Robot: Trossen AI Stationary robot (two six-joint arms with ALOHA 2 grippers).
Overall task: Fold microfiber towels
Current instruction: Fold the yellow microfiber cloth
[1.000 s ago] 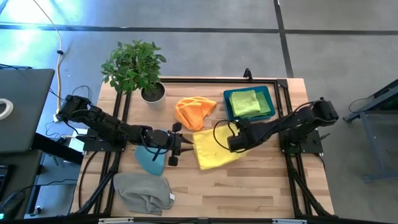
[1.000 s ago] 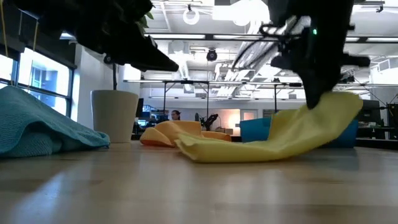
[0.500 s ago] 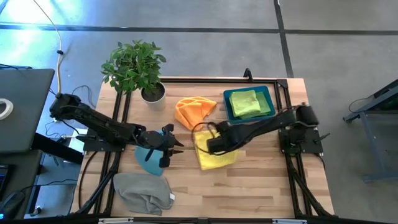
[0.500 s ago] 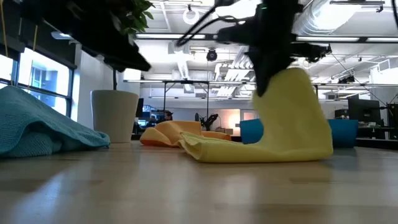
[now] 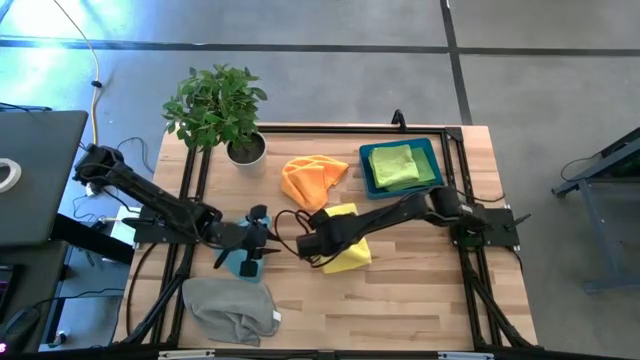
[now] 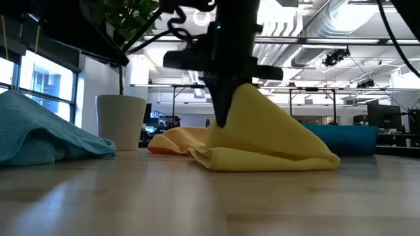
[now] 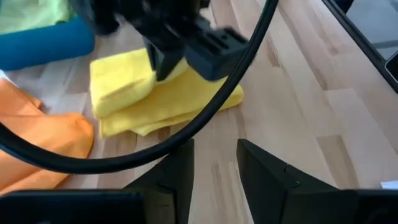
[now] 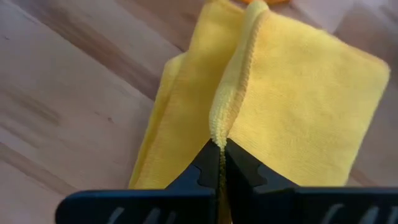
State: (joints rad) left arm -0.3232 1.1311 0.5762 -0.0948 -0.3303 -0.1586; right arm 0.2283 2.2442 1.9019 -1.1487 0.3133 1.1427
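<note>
the right claw (image 5: 312, 243) is pinching the hem of the yellow towel (image 5: 348, 240) at mid-counter, fingers closed tight on it in its wrist view. the orange towel (image 5: 312, 178) is lying just behind, the blue bin (image 5: 368, 172) beyond. the left claw (image 5: 262, 242) is hovering parted over the light blue towel (image 5: 243, 265); the low view is showing only part of that claw.

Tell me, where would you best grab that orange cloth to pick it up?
Probably by a raised fold on the orange cloth, pinching from above. It lies crumpled in a loose heap on the table, so its ridges stick up while its flat edges hug the wood.
</note>
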